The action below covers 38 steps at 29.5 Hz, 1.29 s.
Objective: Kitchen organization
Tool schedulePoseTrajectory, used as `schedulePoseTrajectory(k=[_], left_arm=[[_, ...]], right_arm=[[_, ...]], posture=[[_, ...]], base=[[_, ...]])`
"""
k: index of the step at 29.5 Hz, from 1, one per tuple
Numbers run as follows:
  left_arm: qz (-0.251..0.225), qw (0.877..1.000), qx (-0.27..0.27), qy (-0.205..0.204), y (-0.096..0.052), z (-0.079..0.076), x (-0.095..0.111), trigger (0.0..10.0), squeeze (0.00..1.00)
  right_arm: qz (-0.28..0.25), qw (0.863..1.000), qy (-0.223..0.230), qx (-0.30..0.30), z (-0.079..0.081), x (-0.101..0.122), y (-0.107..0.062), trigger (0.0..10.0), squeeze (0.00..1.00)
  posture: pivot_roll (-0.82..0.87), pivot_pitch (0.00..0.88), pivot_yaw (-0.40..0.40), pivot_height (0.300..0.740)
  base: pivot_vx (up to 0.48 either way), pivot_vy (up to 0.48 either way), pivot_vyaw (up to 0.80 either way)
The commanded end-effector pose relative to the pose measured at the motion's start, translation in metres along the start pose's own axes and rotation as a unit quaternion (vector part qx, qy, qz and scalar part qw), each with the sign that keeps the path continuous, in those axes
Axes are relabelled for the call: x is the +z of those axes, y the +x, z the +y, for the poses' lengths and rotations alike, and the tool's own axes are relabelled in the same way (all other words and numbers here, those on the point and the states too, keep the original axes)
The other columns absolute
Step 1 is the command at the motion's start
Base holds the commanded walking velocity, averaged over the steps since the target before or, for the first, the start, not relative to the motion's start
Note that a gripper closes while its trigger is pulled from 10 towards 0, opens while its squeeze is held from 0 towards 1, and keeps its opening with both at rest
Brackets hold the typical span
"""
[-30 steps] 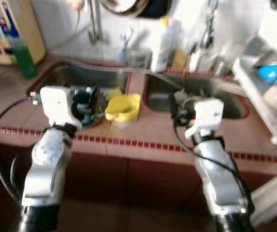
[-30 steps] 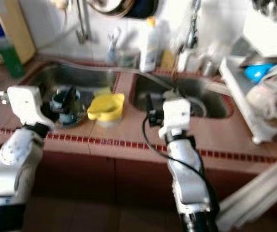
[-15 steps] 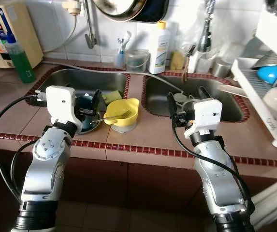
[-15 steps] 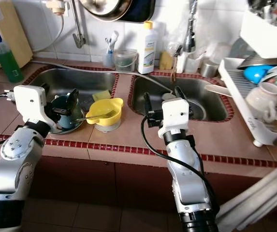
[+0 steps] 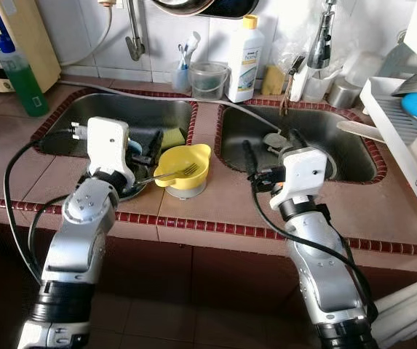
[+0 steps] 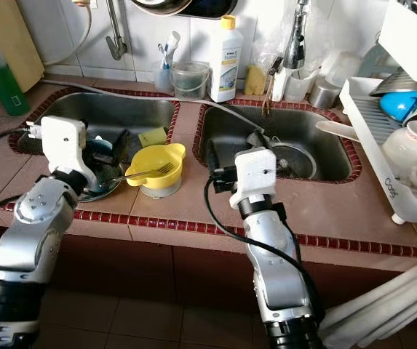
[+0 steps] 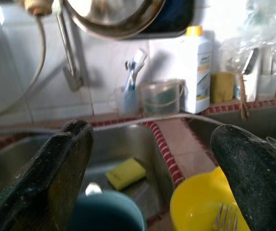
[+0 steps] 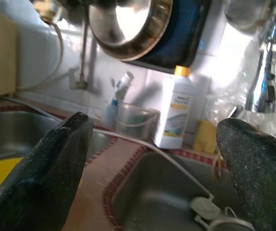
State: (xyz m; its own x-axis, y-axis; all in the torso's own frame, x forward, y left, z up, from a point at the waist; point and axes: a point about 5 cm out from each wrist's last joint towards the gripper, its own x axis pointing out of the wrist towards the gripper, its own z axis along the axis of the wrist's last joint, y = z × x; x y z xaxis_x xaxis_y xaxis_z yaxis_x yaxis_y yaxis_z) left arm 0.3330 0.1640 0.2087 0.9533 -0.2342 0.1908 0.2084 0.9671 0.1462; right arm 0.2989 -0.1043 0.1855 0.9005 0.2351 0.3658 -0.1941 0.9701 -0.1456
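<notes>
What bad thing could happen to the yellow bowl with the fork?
The yellow bowl sits on the counter strip between the sinks, with a fork sticking out toward the open left tool. That tool could bump the fork and tip the bowl or flick the fork into the sink. The bowl is also near the counter's front edge, so a shove might drop it.

Home kitchen. Tiled counter (image 5: 215, 211) with red trim, double steel sink (image 5: 324, 145), tap (image 5: 323, 43), white wall tiles. Pans (image 7: 113, 19) hang on wall. Dish rack (image 6: 383, 138) with cup (image 6: 410, 149) and bowl. Bottle (image 5: 243, 51), toothbrushes (image 7: 132, 77), sponge (image 7: 125, 173), yellow bowl (image 5: 183, 166) with fork (image 5: 168, 174).
</notes>
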Motion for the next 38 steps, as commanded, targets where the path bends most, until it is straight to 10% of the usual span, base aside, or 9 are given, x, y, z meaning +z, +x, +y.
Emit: schedulePoseTrajectory(k=[1,9,26,38], left_arm=[[-0.003,1.000,-0.007,0.013,0.002,0.007,0.005,10.0,0.00],[-0.002,0.999,-0.009,0.052,0.006,0.023,0.013,10.0,0.00],[0.057,0.987,-0.118,0.091,0.009,0.006,0.004,10.0,0.00],[0.073,0.984,-0.124,0.106,0.014,0.015,0.007,10.0,0.00]], right_arm=[[-0.004,1.000,0.002,0.005,0.000,0.003,-0.001,10.0,0.00],[-0.002,1.000,0.007,0.023,0.006,0.003,-0.004,10.0,0.00],[-0.003,0.999,0.031,0.034,0.016,0.008,-0.013,10.0,0.00],[0.040,0.987,0.082,0.136,0.060,0.011,-0.047,10.0,0.00]], posture=[[-0.19,0.023,0.003,0.740],[-0.18,0.025,0.000,0.740],[-0.19,0.063,0.035,0.740],[-0.18,0.138,0.028,0.740]], base=[[0.000,0.000,0.00],[0.000,0.000,0.00],[0.000,0.000,0.00],[0.000,0.000,0.00]])
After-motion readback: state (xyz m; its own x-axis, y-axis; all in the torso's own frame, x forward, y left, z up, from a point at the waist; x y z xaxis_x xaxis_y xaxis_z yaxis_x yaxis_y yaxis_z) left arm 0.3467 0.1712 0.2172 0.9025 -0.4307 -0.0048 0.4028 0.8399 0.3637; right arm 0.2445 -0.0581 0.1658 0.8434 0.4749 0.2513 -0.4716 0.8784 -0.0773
